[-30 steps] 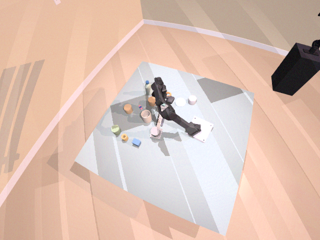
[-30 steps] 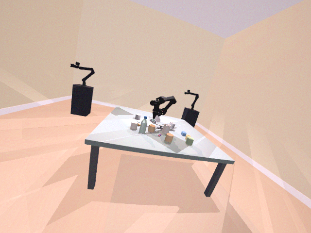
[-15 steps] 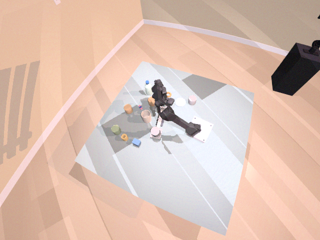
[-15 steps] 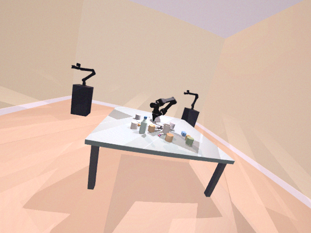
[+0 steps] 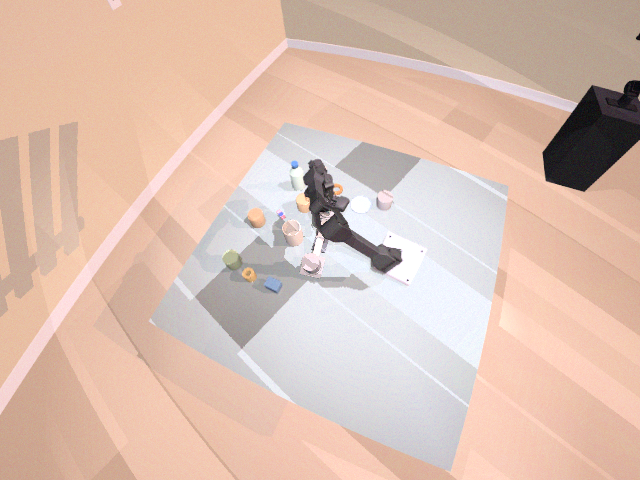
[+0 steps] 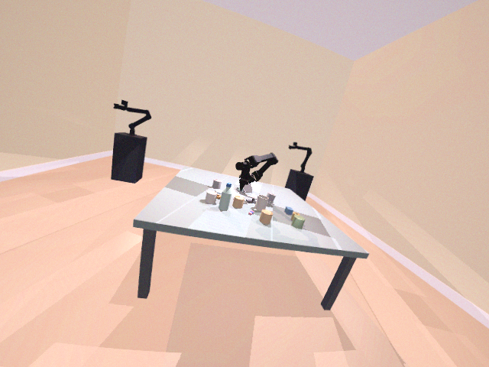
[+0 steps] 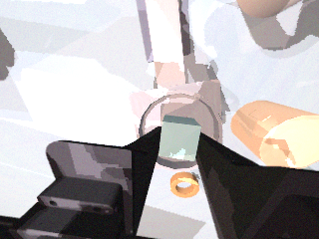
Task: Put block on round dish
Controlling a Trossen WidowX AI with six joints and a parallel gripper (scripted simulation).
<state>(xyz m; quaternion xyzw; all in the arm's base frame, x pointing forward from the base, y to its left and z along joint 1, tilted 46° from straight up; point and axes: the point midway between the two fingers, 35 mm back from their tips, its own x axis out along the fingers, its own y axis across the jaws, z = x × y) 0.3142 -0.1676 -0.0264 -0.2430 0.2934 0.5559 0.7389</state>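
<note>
The pale green block [image 7: 179, 141] is seen between the fingertips of the black gripper [image 5: 325, 213] [image 6: 241, 188] [image 7: 176, 132], which is clenched on it from two opposite sides. In the wrist view the block is framed by the circular rim [image 7: 144, 119] on the pinkish square end plate [image 7: 213, 95] of the balance; whether its underside is touching the plate cannot be told. No cup is seen over the block.

The balance is joined by a narrow, pale beam [image 5: 318, 244] [image 7: 166, 32]. At its other end, a pinkish-grey cup [image 5: 311, 263] [image 6: 270, 198] is borne on a second square plate [image 5: 318, 273]. The round white dish [image 5: 360, 205] is placed to one side of the gripper, apart from the block, and a small pinkish cup [image 5: 384, 200] [image 6: 216, 183] is seen just beside the dish, not above it.

A light orange cylinder [image 5: 303, 203] [image 6: 238, 202] [image 7: 254, 121] is set near the occupied end of the gripper's reach, with an orange ring [image 5: 337, 192] [image 6: 218, 196] [image 7: 172, 185] lying close by. A pale green bottle with a blue cap [image 5: 297, 178] [image 6: 225, 200] is stood upright beyond the cylinder. A larger beige cup [image 5: 293, 235] [image 6: 260, 203] [image 7: 261, 6] is placed beside the beam. Farther out on the grey table [image 5: 361, 335] [image 6: 252, 241], a darker orange cylinder [image 5: 256, 219] [image 6: 266, 217], a green cylinder [image 5: 232, 259] [image 6: 298, 222] and a blue block [image 5: 273, 285] [image 6: 289, 210] are set apart from one another.
</note>
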